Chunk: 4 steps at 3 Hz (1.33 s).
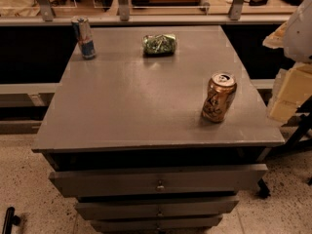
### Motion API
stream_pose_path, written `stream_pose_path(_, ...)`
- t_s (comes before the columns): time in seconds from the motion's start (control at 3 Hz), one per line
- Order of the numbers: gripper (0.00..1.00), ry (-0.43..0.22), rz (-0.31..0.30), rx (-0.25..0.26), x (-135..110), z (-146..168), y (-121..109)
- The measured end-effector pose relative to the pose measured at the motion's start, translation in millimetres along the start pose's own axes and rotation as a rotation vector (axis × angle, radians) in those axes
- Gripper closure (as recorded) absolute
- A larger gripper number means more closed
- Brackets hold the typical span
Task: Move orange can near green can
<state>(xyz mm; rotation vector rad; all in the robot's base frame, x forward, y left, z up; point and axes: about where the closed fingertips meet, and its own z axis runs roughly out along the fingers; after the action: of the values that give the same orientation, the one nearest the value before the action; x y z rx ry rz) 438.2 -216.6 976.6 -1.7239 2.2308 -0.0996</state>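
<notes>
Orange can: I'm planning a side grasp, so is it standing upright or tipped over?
Upright: the orange can stands on its base near the table's front edge, silver top facing up. The pincer is at the picture's right edge.

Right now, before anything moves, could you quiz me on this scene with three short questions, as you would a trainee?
1. True or false: the orange can touches the green can.
2. Which stands at the table's far left corner? A orange, B green, C blue-and-silver can.
3. Where is the gripper?
Key: 1 false, they sit well apart; 2 C; 3 at the picture's right edge.
</notes>
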Motion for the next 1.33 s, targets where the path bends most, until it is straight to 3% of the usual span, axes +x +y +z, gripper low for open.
stream_pose_path(0.33, 0.00, 0.000, 0.000, 0.000, 0, 0, 0)
stream_pose_path(1.0, 0.00, -0.103, -0.010, -0.002, -21, 19, -19)
stream_pose_path(1.33, 0.00, -0.152, 0.017, -0.022, -25, 40, -31)
